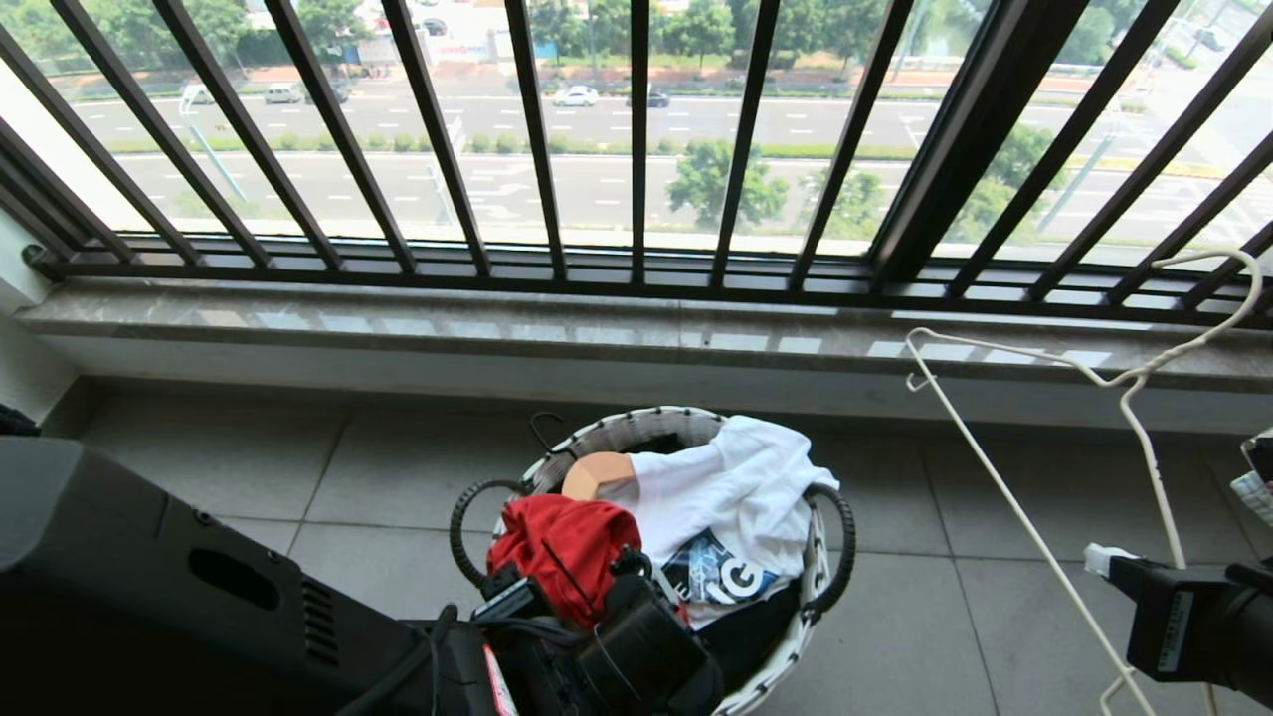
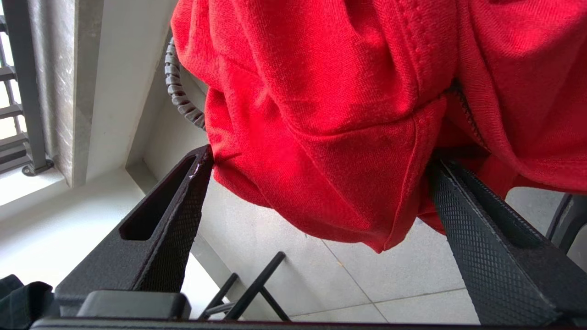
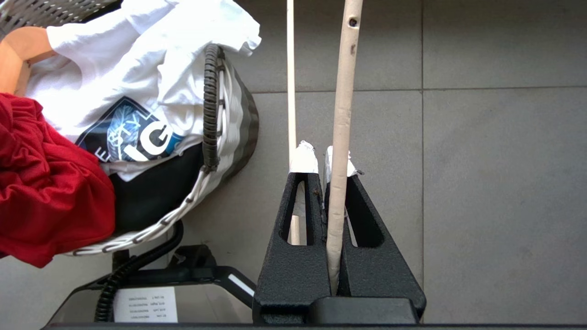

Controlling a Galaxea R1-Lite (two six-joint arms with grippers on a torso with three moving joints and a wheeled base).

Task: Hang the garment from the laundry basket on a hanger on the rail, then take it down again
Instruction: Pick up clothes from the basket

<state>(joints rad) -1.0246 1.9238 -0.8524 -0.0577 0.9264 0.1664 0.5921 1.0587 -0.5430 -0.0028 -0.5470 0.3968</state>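
Observation:
The garment point(image 1: 562, 542) is a bunched red T-shirt lying over the near left rim of the laundry basket point(image 1: 636, 428), which stands on the tiled floor. My left gripper point(image 1: 572, 587) is right at the shirt's near side. In the left wrist view it point(image 2: 321, 160) stands open, with a fold of the garment point(image 2: 321, 91) bulging between its two spread fingertips. My right gripper point(image 1: 1102, 559) is off to the right, shut on the thin cream hanger point(image 1: 1144, 438), whose hook points up towards the window. The hanger's wire point(image 3: 341, 91) runs between the white-taped fingertips of my right gripper point(image 3: 321, 158). The rail is out of view.
A white printed shirt point(image 1: 726, 497), a black shirt point(image 1: 746, 636) and a wooden hanger point(image 1: 597, 475) fill the rest of the basket. Behind it run a stone sill point(image 1: 497, 333) and a dark barred window railing point(image 1: 636, 149). My black body point(image 1: 149, 597) fills the near left.

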